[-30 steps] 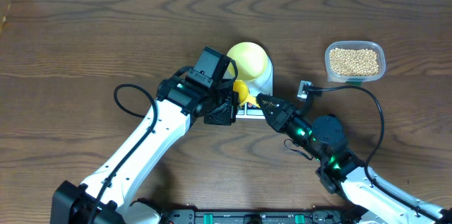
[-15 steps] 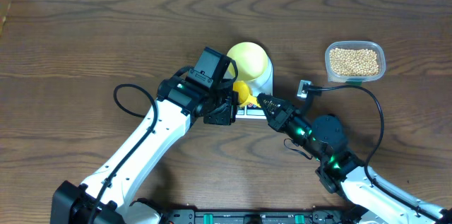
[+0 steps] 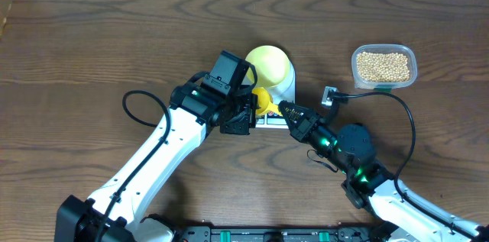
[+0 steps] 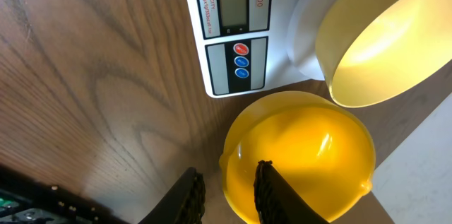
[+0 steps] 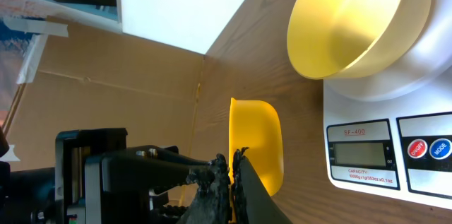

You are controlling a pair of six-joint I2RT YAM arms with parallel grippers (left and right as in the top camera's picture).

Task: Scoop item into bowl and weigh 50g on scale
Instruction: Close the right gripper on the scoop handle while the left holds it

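Overhead: bowl (image 3: 267, 62) sits on scale (image 3: 288, 88) mid-table, empty as far as we see. Beans (image 3: 383, 65) are all in the clear tub (image 3: 384, 85) far R, well apart from it. Scoop (image 3: 262, 100) is just in front of the scale, betw. L gripper (image 3: 249, 109) and R gripper (image 3: 283, 108), both tips at it. L wrist: L fingers (image 4: 267, 190) are apart, one across the scoop's yellow, the other over bare wood w/ a strip of table betw. it and the rim, so we see no clamp there. Scale's display shows no digits we can read. R wrist: R fingers (image 5: 241, 162) are all but together and the scoop's narrow handle runs into the slit betw. them; we judge it pinched on that handle. Handling: scoop looks like stiff, light, glossy plastic, so a handle pinch may swivel or slip once loaded. A deeper hold on the handle seems safer. Beans are small, hard, round: they'll pour easily but roll and bounce, so tip low into the bowl, which is light and could shift.
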